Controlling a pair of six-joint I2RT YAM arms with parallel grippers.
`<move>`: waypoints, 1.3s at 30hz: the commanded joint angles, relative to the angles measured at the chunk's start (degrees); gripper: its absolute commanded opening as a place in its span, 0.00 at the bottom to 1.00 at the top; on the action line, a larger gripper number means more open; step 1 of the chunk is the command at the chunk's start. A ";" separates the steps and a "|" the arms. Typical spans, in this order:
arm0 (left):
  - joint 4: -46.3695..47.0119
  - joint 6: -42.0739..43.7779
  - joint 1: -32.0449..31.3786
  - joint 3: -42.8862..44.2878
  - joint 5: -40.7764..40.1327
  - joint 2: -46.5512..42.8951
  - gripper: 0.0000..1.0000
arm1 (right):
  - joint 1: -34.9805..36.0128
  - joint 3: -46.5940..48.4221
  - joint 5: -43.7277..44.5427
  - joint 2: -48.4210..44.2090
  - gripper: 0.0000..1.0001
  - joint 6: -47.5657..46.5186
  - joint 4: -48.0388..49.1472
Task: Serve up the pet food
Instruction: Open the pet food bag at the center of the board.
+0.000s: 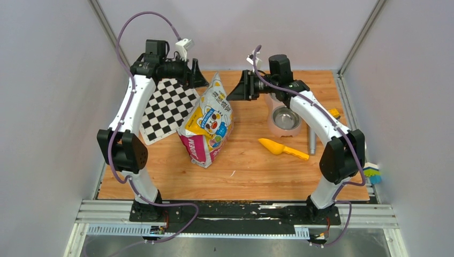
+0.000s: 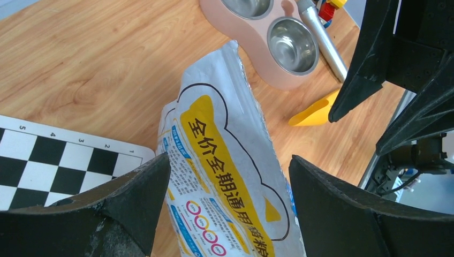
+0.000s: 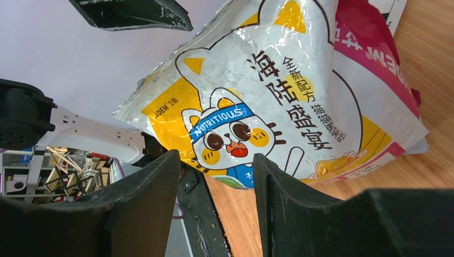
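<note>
Fingers (image 2: 128, 203) of the left gripper (image 1: 197, 76) stand wide apart with nothing clamped between them. The wrist camera looks past them at the back of the bag, and from above I cannot tell whether the nearer finger brushes the bag's top corner. Under that arm lies a checkerboard (image 1: 168, 107), flat on the wooden table (image 1: 251, 176), with its right edge tucked behind the bag. The bag (image 1: 209, 123) is a glossy cartoon-cat pouch standing at the middle of the table, its crinkled top between the two grippers. Whether that top is sealed or open is hard to make out. The pet food is not visible in any view, and the bag's inside is hidden. A tiny pale mark lies on the wood toward the table's near edge, too small to identify. The right gripper (image 1: 235, 88) hangs just right of the bag's top and apart from it. Its fingers (image 3: 134, 203) are parted by a moderate gap and hold nothing, with the cat face beyond them. Behind it sits a pink feeder (image 2: 251, 51) with steel bowls. From above the right arm covers part of it, so only one bowl (image 1: 285, 119) shows there. A yellow scoop (image 1: 281, 148) lies on the wood in front of the feeder; in the left wrist view, the right gripper's finger cuts it off. A metal rod (image 1: 311, 140) lies just beside the feeder. A small colourful object (image 1: 373, 172) sits at the table's right edge, too blurred to name.
</note>
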 commanded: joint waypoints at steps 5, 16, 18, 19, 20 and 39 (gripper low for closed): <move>1.49 0.59 -0.41 -1.81 1.17 -3.19 0.84 | 1.47 -0.87 1.02 -4.23 0.53 -0.53 2.17; 2.60 0.33 -0.41 -2.55 -0.35 -3.69 0.78 | 2.48 -1.54 0.02 -5.09 0.53 -0.62 2.17; 2.79 0.18 -0.41 -2.65 -0.62 -3.68 0.74 | 2.48 -1.89 0.01 -5.35 0.53 -0.69 2.16; 2.92 0.13 -0.47 -2.67 -0.64 -3.64 0.73 | 2.41 -2.02 -0.03 -5.33 0.53 -0.62 2.25; 2.94 0.12 -0.48 -2.66 -0.66 -3.54 0.71 | 2.40 -2.10 -0.10 -5.37 0.53 -0.62 2.32; 3.03 -0.52 -0.93 -3.09 1.67 -3.61 0.28 | 2.52 -2.88 -0.25 -6.21 0.53 -0.10 3.29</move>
